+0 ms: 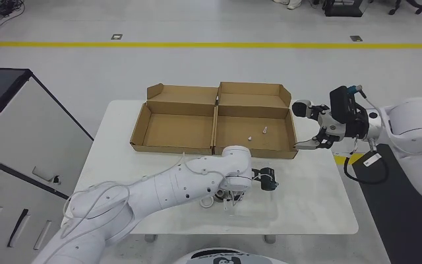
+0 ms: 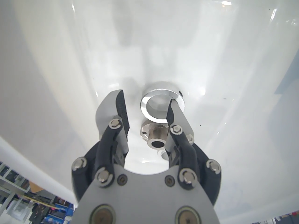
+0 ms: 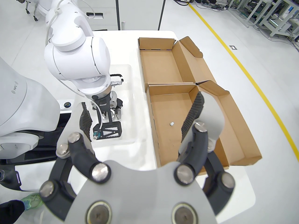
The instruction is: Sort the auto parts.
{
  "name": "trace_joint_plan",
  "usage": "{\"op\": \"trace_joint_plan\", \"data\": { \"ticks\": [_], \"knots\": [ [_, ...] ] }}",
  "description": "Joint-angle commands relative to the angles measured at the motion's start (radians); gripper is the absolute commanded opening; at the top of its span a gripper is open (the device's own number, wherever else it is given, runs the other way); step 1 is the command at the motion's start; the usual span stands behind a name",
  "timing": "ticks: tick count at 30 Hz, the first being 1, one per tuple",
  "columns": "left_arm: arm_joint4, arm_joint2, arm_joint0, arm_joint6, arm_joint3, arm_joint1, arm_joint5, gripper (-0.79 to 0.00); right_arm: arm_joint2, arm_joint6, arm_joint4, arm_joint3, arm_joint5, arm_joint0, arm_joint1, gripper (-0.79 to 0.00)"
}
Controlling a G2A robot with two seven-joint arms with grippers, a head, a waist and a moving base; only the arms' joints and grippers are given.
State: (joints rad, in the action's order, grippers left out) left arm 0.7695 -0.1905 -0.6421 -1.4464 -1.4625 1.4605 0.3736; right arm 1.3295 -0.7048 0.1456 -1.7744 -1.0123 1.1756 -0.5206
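"Cardboard status?" (bench lead, over the line)

Me: Two open boxes sit side by side at the far edge of the white table [image 1: 316,198]. The right-hand brown cardboard box [image 1: 231,129] has two small silver fasteners [image 1: 264,129] loose on its floor, a little apart. The left-hand brown cardboard box [image 1: 175,131] shows me bare floor.

"What's left to sort?"

Me: At least two parts in the shallow white plastic tray [image 3: 130,94]. One is a wide silver metal ring collar [image 2: 161,92]; just beside it lies a small silver flanged hub [image 2: 155,136]. Whether more lie under my arm, I cannot tell.

The left gripper [image 2: 146,99] hangs low over them. Its jaws are moderately apart and hold nothing. One pad sits over the collar's bore and the other outside its rim. I cannot tell if either touches.

The right gripper [image 3: 141,100] is spread wide and empty, off the end of the box with the fasteners.

Judgement: early in the sort. Two parts are in. The collar looks like the next pick, then the hub. The left-hand box has not yet had its first part.
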Motion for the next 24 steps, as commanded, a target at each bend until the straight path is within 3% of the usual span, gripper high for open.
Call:
{"op": "trace_joint_plan", "data": {
  "ticks": [1, 8, 24],
  "knots": [
    [-0.004, -0.003, 0.001, -0.001, 0.004, 0.001, -0.002, -0.403, 0.0, 0.0, 0.0, 0.0, 0.0, 0.0, 0.0, 0.0],
    [0.002, -0.008, -0.003, -0.004, 0.017, 0.005, -0.004, -0.465, 0.0, 0.0, 0.0, 0.0, 0.0, 0.0, 0.0, 0.0],
    [-0.003, -0.004, -0.002, 0.01, 0.054, 0.015, 0.01, -0.514, 0.0, 0.0, 0.0, 0.0, 0.0, 0.0, 0.0, 0.0]
  ]
}}
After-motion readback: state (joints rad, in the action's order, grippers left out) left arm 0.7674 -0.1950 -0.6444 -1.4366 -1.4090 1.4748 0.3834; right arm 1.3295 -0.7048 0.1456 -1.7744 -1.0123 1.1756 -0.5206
